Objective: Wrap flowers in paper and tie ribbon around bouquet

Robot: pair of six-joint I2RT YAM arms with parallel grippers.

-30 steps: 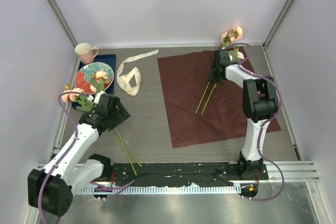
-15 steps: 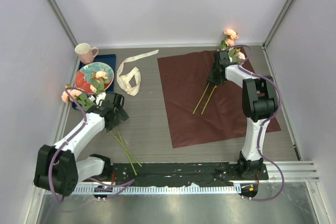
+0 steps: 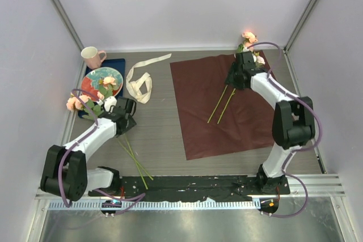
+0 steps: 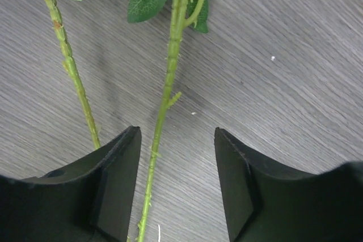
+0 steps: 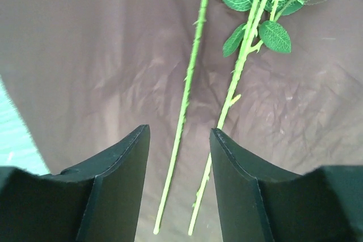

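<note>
Okay, right tool (image 5: 178,131) hangs over the paper (image 3: 244,123) with its jaws about half apart and nothing in them. Two flowers (image 3: 222,105) lie flat under it, stems side by side and running diagonally, blooms past the paper's far corner. That looks deliberate to me, so the sheet can roll round the stems and leave the heads out. Left tool (image 4: 176,137) is low over the bare surface (image 3: 164,134) on the left, jaws also part open. One stem of the other flowers (image 3: 129,154) runs between its fingers, not pinched as far as I can tell, and a second stem lies just outside the left finger. Probably lined up to grab that stem and carry it to the paper. Ribbon (image 3: 139,83) sits looped between the plate (image 3: 93,83) and the paper, untouched, likely kept for last. No wrapping yet.
</note>
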